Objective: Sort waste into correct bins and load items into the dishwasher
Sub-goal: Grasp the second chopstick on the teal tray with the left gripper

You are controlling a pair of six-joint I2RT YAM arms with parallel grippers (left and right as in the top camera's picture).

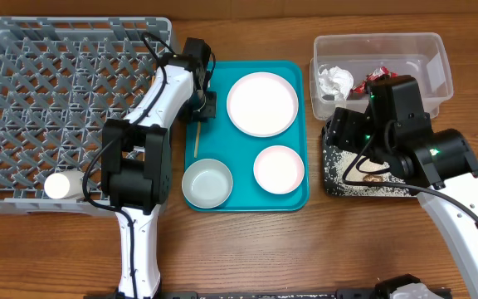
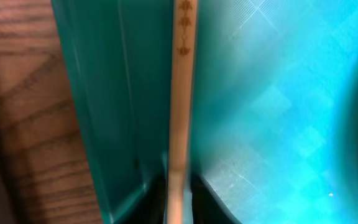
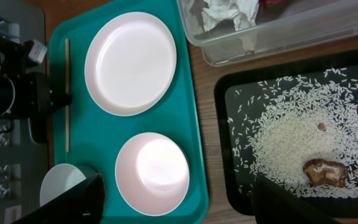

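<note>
A thin wooden chopstick [image 2: 181, 93] lies along the left edge of the teal tray, and my left gripper [image 2: 178, 205] is shut on it, low over its far end [image 1: 196, 137]. The round white plate [image 1: 261, 103], the smaller white dish [image 1: 278, 169] and the pale grey bowl [image 1: 207, 183] sit on the same tray. A white cup [image 1: 60, 184] lies in the grey dish rack [image 1: 23, 100]. My right gripper [image 3: 179, 211] hangs open, high between the dish [image 3: 153, 173] and the black tray [image 3: 222, 124] of rice [image 3: 297, 137]. The clear tub [image 1: 426, 50] holds the napkin [image 1: 334, 80] and red wrapper [image 1: 370, 80].
The teal tray [image 1: 301, 195] lies between the rack and the two bins. A dark food bit [image 3: 325, 172] rests in the rice. The left arm reaches over the rack's right side. Bare wooden table runs along the front.
</note>
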